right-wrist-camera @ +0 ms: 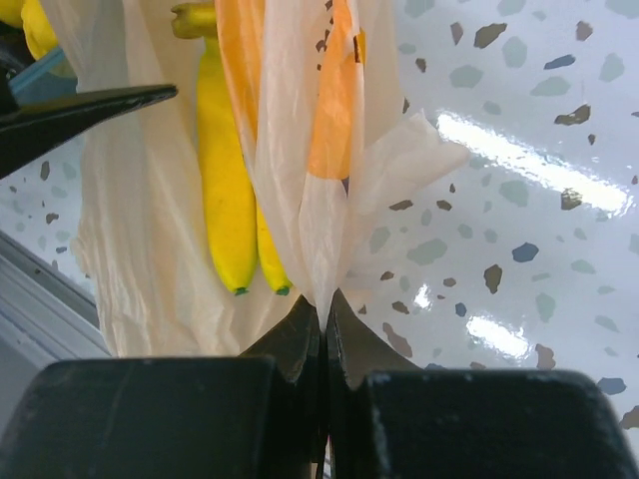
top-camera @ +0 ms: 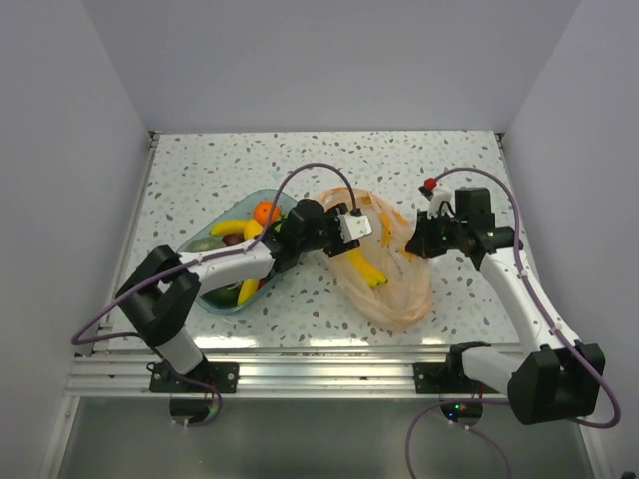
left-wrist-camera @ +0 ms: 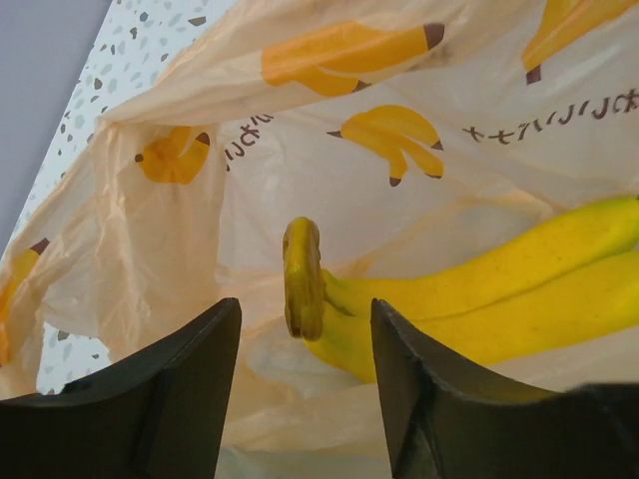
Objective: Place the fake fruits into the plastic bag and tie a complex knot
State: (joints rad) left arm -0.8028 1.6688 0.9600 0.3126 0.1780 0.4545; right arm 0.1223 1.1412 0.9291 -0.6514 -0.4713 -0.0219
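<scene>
Right claw [right-wrist-camera: 324,311] pressed together on a fold of the plastic bag [right-wrist-camera: 130,249], holding its rim up at centre-right of the overhead frame. The left claw [left-wrist-camera: 305,304] hangs spread and empty at the bag's mouth, centre frame, with a bunch of bananas [left-wrist-camera: 499,284] lying inside the film just beyond its fingers. More fake fruits, among them an orange [top-camera: 266,212] and a yellow banana [top-camera: 235,228], sit in the clear blue tray [top-camera: 225,302] left of centre on the speckled tabletop [top-camera: 200,170]. The bag, thin and limp, looks likely to sag shut wherever it is not held and to slide through a loose grip. The best hold appears to be a gathered fold at the rim or a handle loop. The fruits look light, hard and glossy, so apt to squirt from a shallow pinch. Each is probably best taken squarely across its middle, the bananas across the narrow side of the curve.
</scene>
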